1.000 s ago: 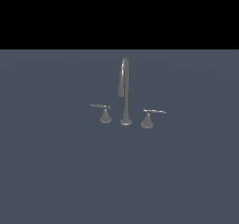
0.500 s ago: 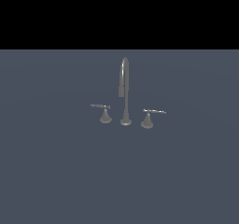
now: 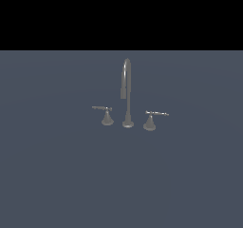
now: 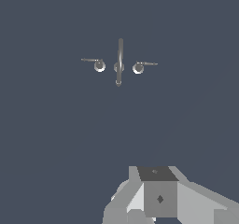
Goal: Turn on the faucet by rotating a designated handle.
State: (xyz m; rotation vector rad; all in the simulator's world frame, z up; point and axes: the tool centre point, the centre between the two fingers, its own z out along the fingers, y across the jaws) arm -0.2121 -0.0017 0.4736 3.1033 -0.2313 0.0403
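Exterior view: the faucet (image 3: 126, 94) stands about mid-frame on a flat slate-blue floor (image 3: 57, 175), black band of background above it. Tall thin gooseneck spout, outlet curling down toward the camera, on a small round base. Two conical knobs flank the base, one on each side, near it but not touching. The handle (image 3: 153, 118) is the knob on the exterior view's right, its thin lever roughly level and pointing to that view's right. The twin handle (image 3: 105, 114) is on the exterior view's left, lever pointing left. All dull grey metal; no brand, label or writing legible anywhere, parts too small to show any. No arm or gripper in this view. Wrist view: camera looks down on the set from above, so the faucet (image 4: 119, 64) reads as a short bar (spout) over a round base, with the two knobs as small rings on either side and their levers sticking outward. The handle (image 4: 141, 66) and the twin handle (image 4: 95, 64) are both untouched, well apart from the gripper (image 4: 158, 197), whose pale grey and dark blocky body sits at the frame edge. Fingertips are cut off by the frame, so can't tell whether the jaws are spread or pressed together. Nothing visibly pinched.
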